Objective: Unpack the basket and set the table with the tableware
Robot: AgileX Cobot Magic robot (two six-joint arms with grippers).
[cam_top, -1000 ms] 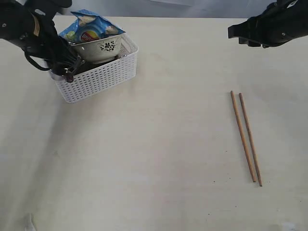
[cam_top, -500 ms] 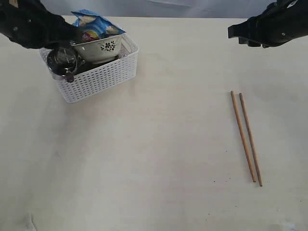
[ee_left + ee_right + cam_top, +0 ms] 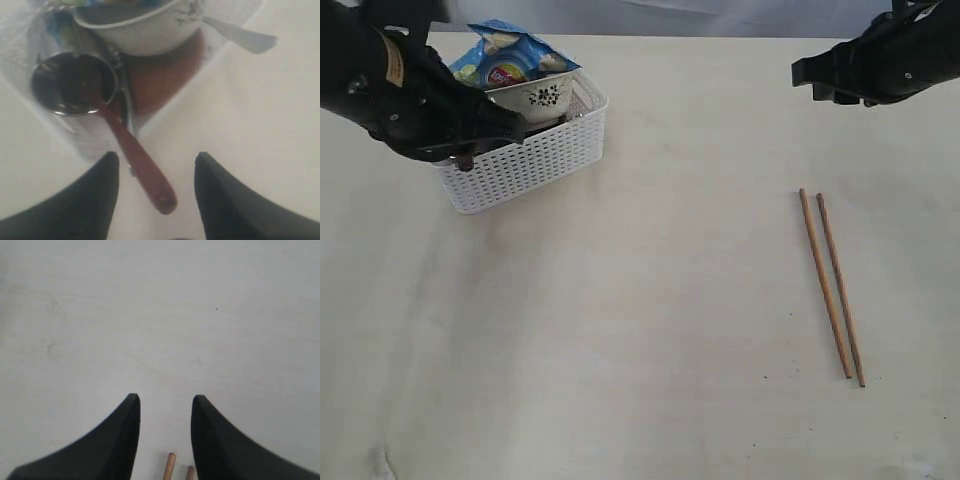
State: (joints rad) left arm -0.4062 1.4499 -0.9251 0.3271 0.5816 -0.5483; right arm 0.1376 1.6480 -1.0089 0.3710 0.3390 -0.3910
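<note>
**L jaws straddle spoon handle, no grip**

L gripper [image 3: 156, 157] sits over the basket [image 3: 535, 165], upper left of the table [image 3: 640, 330] in ext. view. Jaws apart, with dark red spoon [image 3: 142, 167] handle between them, not clamped. Only the wrist cam shows the steel cup [image 3: 72, 82] and brown plate [image 3: 167, 80] below the bowl [image 3: 145, 30]; in ext. view the arm hides them. R gripper [image 3: 165, 399] is apart & empty, beyond the chopsticks [image 3: 830, 285].
</note>
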